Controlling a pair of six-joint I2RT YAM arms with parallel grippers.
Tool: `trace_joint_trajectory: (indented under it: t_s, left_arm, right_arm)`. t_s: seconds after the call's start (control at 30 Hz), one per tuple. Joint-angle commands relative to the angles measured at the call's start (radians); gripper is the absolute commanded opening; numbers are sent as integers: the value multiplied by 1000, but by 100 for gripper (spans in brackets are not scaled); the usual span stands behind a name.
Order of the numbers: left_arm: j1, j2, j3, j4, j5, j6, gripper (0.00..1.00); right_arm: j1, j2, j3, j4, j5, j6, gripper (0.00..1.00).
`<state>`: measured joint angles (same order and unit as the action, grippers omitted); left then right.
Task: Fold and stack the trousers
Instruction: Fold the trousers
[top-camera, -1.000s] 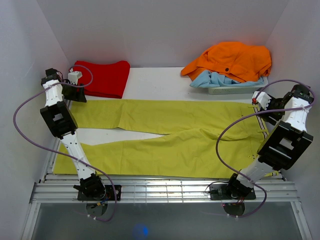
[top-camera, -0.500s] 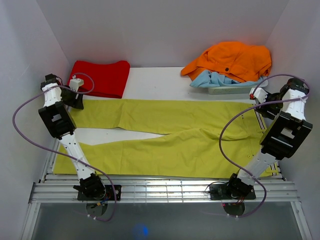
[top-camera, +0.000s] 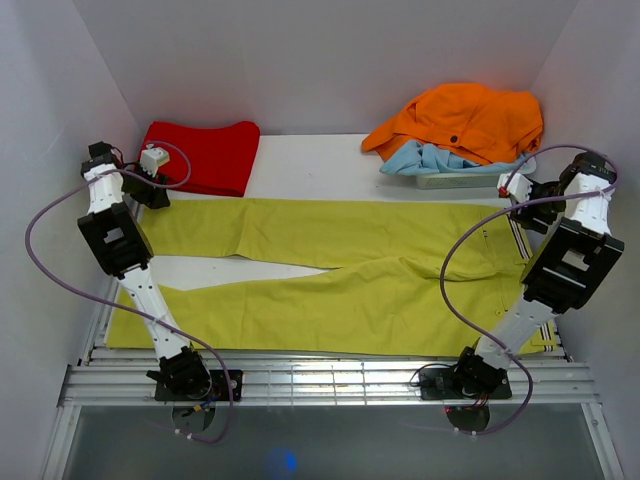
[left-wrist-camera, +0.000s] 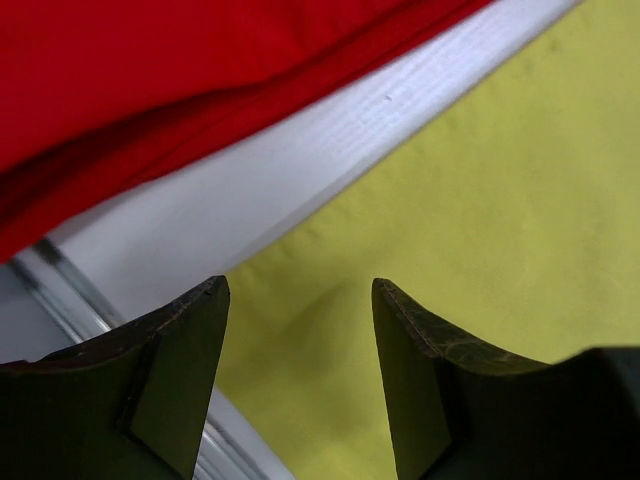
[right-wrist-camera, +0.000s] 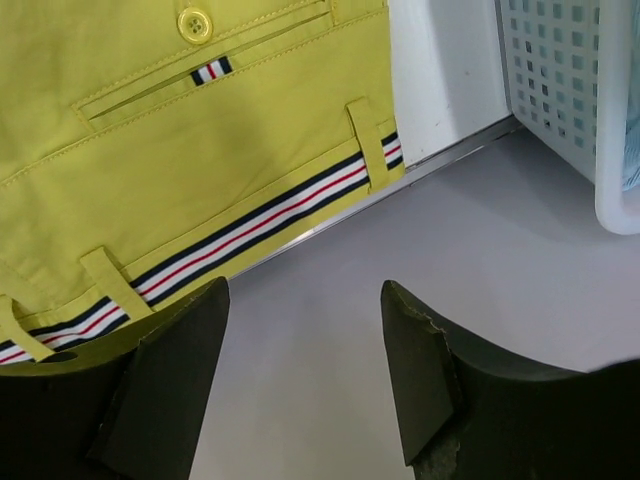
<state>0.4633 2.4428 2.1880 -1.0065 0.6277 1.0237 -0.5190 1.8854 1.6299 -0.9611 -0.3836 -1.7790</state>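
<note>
My left tool is spread wide and holds nothing. It hangs over the end of the far leg of the trousers, near the folded red cloth. My right tool is spread too and empty, above the corner of the striped waistband at the worktop edge. The trousers lie flat at full length across the worktop, legs apart. I judge that no fold is made yet; all folding and stacking is left.
</note>
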Motion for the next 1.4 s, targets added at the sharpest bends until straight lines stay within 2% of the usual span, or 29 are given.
trace_joint_trajectory:
  t_s: [0.0, 0.13, 0.57, 0.67, 0.77, 0.87, 1.03, 1.1, 1.2, 1.37]
  left_arm:
    - [5, 1, 76, 75, 21, -14, 70]
    - [5, 38, 87, 89, 12, -5, 71]
    - [8, 15, -88, 89, -17, 6, 66]
    - [6, -4, -112, 89, -14, 1, 66]
    - [9, -28, -142, 82, -14, 4, 66]
    - [21, -57, -204, 62, 1, 16, 65]
    - [40, -143, -349, 36, 0, 104, 63]
    - [44, -166, -385, 31, -3, 128, 63]
    - [44, -171, -375, 19, -3, 134, 63]
    - [44, -151, -286, 6, 23, 124, 64]
  right_arm:
    - [14, 36, 54, 12, -38, -17, 68]
    - [28, 79, 96, 2, -57, -43, 70]
    - [80, 240, 110, 71, -81, -17, 78]
    - [83, 277, 101, 99, -80, -7, 77]
    - [86, 307, 104, 38, -63, -13, 73]
    - [88, 269, 44, -19, -37, -60, 69]
    - [83, 112, -230, -21, 14, -238, 65]
    - [82, 51, -264, -40, 0, -270, 63]
    - [82, 38, -201, -99, -47, -267, 63]
    - [71, 142, 95, -148, -104, -159, 67]
